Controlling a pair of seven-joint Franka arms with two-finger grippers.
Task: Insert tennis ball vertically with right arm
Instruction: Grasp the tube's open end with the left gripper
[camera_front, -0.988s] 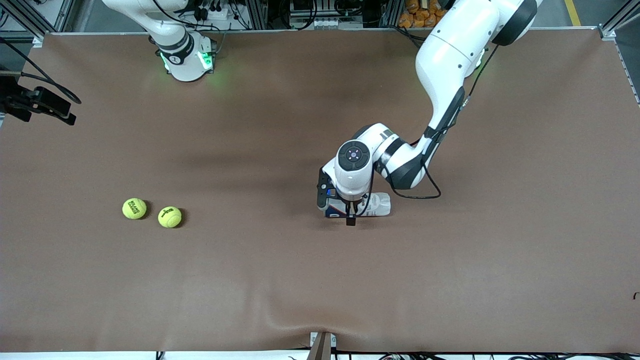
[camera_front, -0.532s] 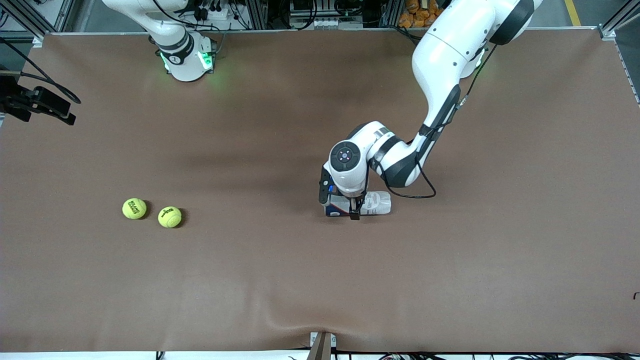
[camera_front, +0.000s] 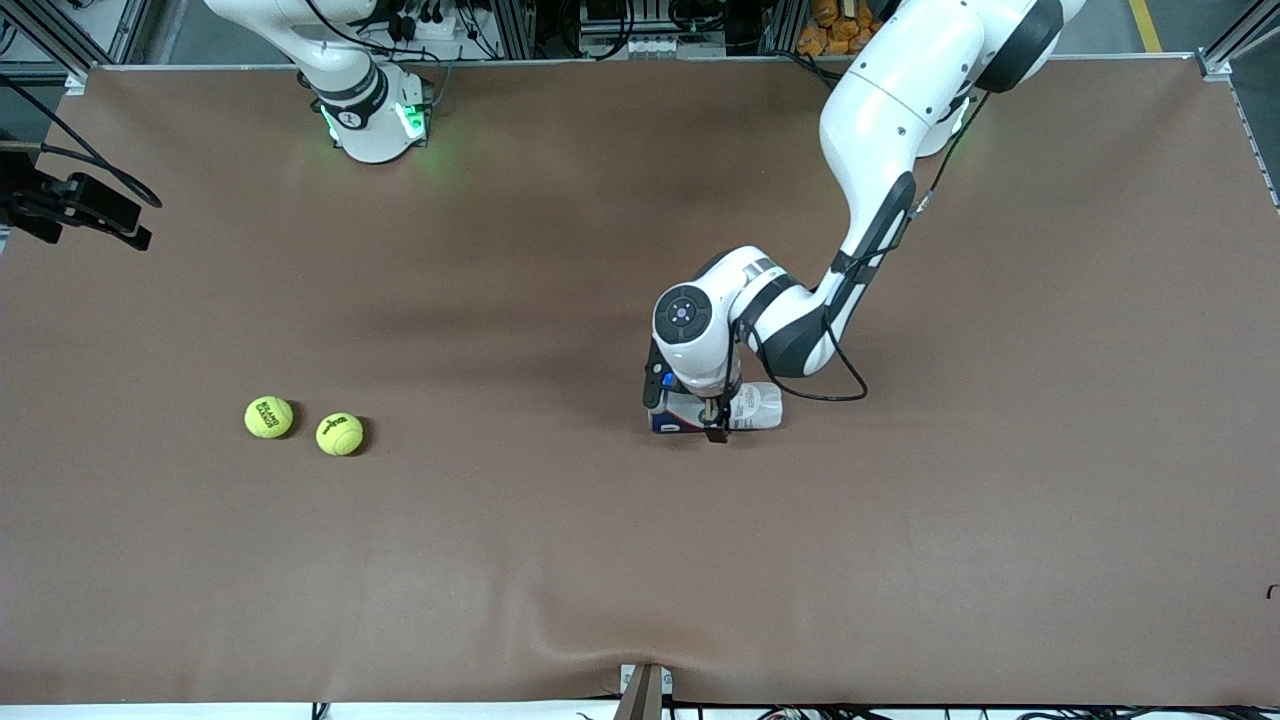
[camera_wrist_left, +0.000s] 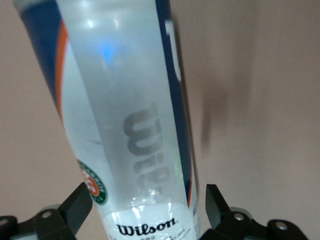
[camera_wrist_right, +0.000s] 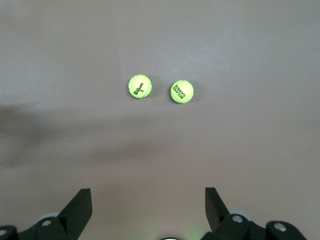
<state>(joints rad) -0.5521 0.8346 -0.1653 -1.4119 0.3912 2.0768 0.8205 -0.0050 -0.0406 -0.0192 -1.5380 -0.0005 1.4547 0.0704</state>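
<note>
Since the earlier frames the left arm's wrist has been shifted slightly toward the left of the front view, and its elbow drawn in; the tennis ball can (camera_front: 745, 408) and both balls are unchanged in place.

The left gripper (camera_front: 712, 420) is seen low over the can, just right of centre in the front view. The can lies on its side on the brown table (camera_front: 1000, 500), clear plastic with a blue, orange and white label. In the left wrist view the can (camera_wrist_left: 130, 125) is framed between the two black fingers (camera_wrist_left: 216, 199), which are spread wide on either side of it; contact cannot be confirmed.

Two yellow-green tennis balls are noted at the lower left of the front view, close together but apart: one (camera_front: 269, 417) nearer the right arm's end of the table, the other (camera_front: 340, 434) slightly nearer the front camera. Both appear in the upper middle of the right wrist view (camera_wrist_right: 140, 86) (camera_wrist_right: 182, 92), well clear of the right gripper (camera_wrist_right: 149, 210), whose fingers are spread apart with nothing between them.

The right arm (camera_front: 340, 70) is held waiting, its base at the upper left of the front view.
</note>
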